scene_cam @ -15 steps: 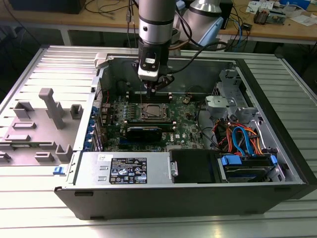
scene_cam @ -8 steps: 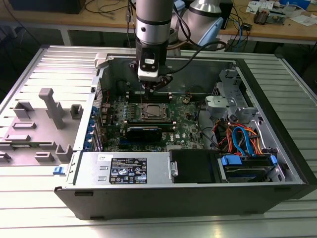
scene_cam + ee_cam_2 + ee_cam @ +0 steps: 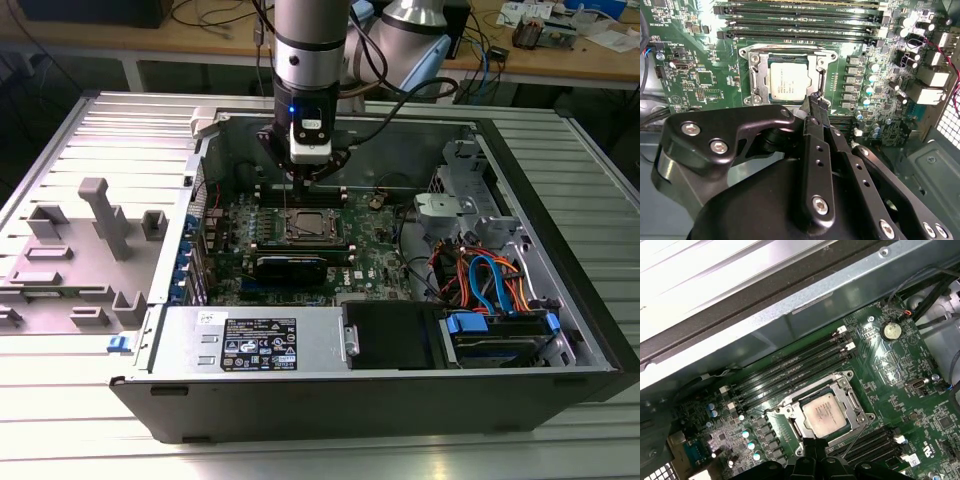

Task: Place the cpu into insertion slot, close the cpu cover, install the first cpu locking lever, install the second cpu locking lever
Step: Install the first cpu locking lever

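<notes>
Gripper (image 3: 815, 101) noted low over the green motherboard (image 3: 700, 75), its tip just beside one corner of the insertion slot (image 3: 752, 62). Fingers (image 3: 816, 145) are drawn together to a narrow point, and nothing is seen held between them. The cpu (image 3: 788, 83) is seated in the slot, silver top up. The cpu cover (image 3: 764, 85) is laid flat around it, with the chip seen through its window. In the first wrist view, what appears to be a thin wire lever (image 3: 857, 436) is raised off one side of the socket. In the exterior view the arm (image 3: 310, 50) is stood over the open computer case (image 3: 400, 400).
</notes>
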Robot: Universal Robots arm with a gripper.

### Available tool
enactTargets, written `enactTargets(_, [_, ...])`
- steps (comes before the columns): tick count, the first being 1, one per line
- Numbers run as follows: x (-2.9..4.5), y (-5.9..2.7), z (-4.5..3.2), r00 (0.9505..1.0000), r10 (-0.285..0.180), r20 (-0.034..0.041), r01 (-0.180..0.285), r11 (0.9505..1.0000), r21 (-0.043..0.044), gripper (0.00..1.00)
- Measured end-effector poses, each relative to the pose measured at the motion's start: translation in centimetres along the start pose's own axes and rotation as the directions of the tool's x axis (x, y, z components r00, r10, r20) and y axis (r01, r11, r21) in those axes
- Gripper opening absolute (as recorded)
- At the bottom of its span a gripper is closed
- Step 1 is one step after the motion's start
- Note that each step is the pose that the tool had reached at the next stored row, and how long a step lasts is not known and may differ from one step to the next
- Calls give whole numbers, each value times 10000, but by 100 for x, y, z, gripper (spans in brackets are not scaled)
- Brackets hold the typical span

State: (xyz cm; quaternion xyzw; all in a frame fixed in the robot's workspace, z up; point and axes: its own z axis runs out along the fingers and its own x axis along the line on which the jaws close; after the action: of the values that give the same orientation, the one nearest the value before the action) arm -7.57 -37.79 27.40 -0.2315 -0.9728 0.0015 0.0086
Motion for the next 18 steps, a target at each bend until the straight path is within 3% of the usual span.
enactTargets(13, [0,0,0,9998,-187,2,187,9998,4,11])
enactTargets(16, [0,0,0,9969,-791,5,791,9969,14,11])
enactTargets(18, [0,0,0,9879,-1549,9,1549,9879,26,11])
